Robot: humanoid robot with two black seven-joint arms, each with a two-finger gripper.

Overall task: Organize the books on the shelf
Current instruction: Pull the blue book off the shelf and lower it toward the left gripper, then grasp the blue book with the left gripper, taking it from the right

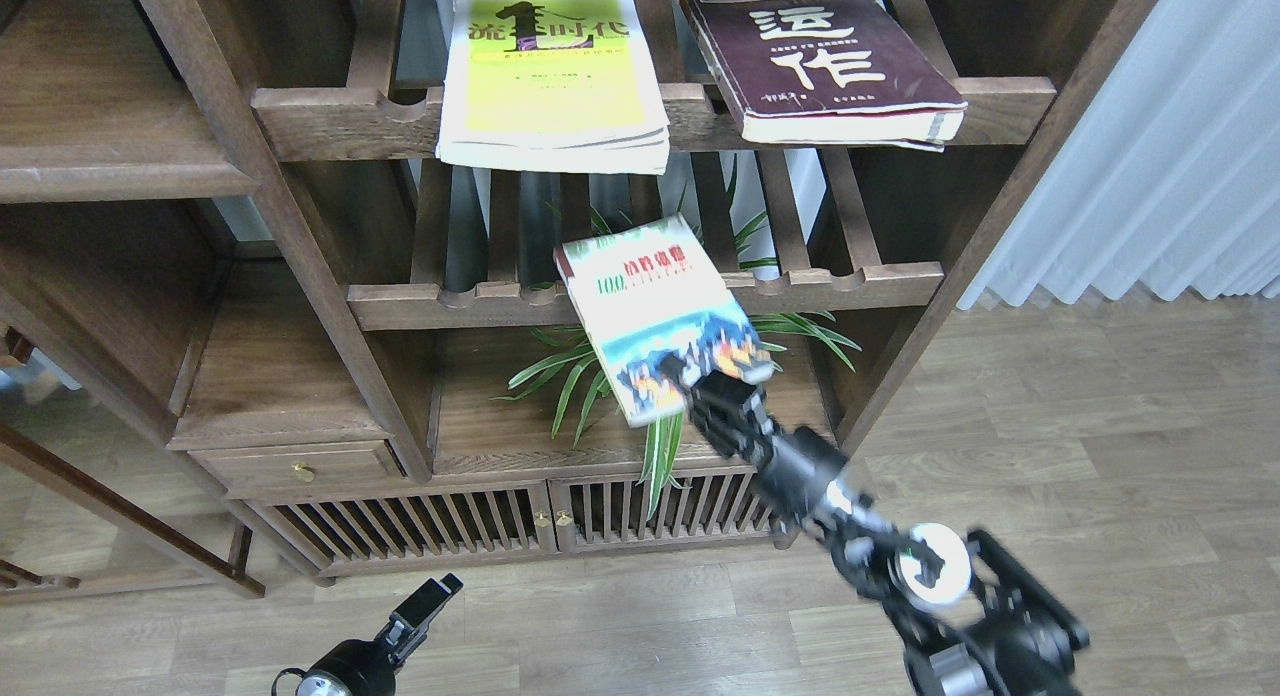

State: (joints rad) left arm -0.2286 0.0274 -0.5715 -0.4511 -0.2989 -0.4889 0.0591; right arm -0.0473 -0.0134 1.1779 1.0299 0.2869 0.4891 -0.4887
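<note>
My right gripper is shut on the lower edge of the small "300" book with the mountain picture. The book hangs tilted in the air, in front of the middle slatted rack and above the plant. A yellow-green book and a thick maroon book lie flat on the upper slatted rack, both overhanging its front rail. Solid dark-brown plank shelves sit to the left, an upper one and a lower one. My left gripper is low over the floor, small and dark.
A spider plant stands on the plank under the middle rack, partly behind the held book. Below are a cabinet with slatted doors and a small drawer. A white curtain hangs at the right, over wooden floor.
</note>
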